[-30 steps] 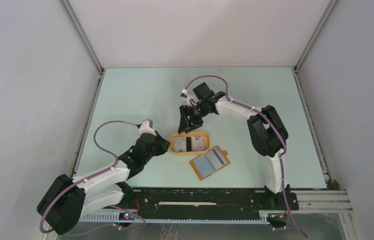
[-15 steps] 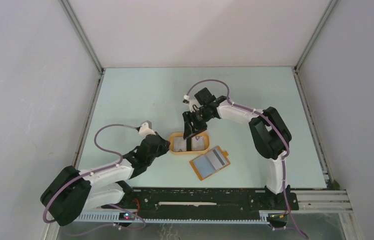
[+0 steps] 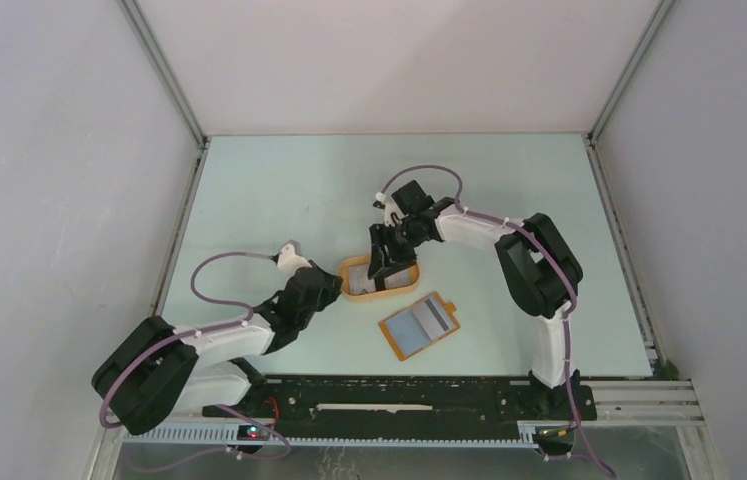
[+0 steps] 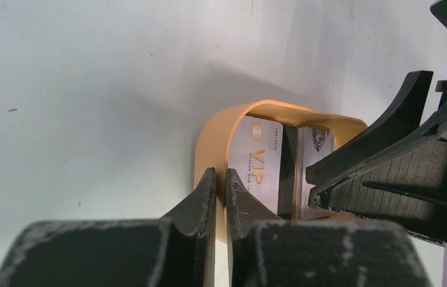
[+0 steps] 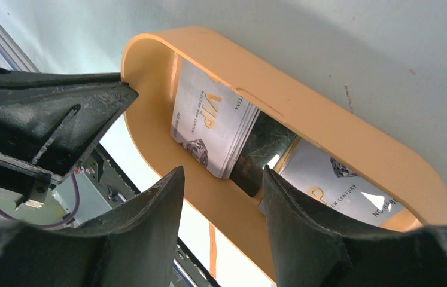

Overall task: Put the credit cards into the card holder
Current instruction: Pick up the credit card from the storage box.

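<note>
The top external view looks down from above and behind the arm bases over the whole table (image 3: 279, 180). Both wrist views sit low and close, facing the orange tray (image 4: 212, 143) and its credit cards (image 4: 257, 167) from different sides.

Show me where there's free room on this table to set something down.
The far table behind the tray is bare to the back wall, as is the right side beyond the card holder. The middle is crowded: left tool and right tool meet at the tray.
</note>
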You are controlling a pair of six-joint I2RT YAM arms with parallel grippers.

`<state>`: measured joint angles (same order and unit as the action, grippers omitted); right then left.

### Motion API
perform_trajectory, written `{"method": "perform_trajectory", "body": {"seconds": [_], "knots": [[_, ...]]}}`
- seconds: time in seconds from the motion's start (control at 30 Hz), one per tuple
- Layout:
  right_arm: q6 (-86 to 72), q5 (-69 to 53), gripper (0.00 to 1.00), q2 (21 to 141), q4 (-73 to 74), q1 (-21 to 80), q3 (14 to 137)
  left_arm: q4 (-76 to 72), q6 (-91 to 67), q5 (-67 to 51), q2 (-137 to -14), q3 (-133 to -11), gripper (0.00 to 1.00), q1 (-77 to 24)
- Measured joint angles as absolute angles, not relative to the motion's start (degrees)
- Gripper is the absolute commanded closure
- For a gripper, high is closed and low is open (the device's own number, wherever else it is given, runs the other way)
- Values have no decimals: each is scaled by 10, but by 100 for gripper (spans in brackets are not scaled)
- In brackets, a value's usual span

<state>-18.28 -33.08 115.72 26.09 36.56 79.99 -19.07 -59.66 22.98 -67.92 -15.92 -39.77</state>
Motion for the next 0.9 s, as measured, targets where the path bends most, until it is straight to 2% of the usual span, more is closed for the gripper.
{"method": "perform_trajectory", "body": {"seconds": [0.9], "knots": [[-311, -353, 41, 1206, 179, 371, 813, -202, -648, 254, -693, -160, 100, -435]]}}
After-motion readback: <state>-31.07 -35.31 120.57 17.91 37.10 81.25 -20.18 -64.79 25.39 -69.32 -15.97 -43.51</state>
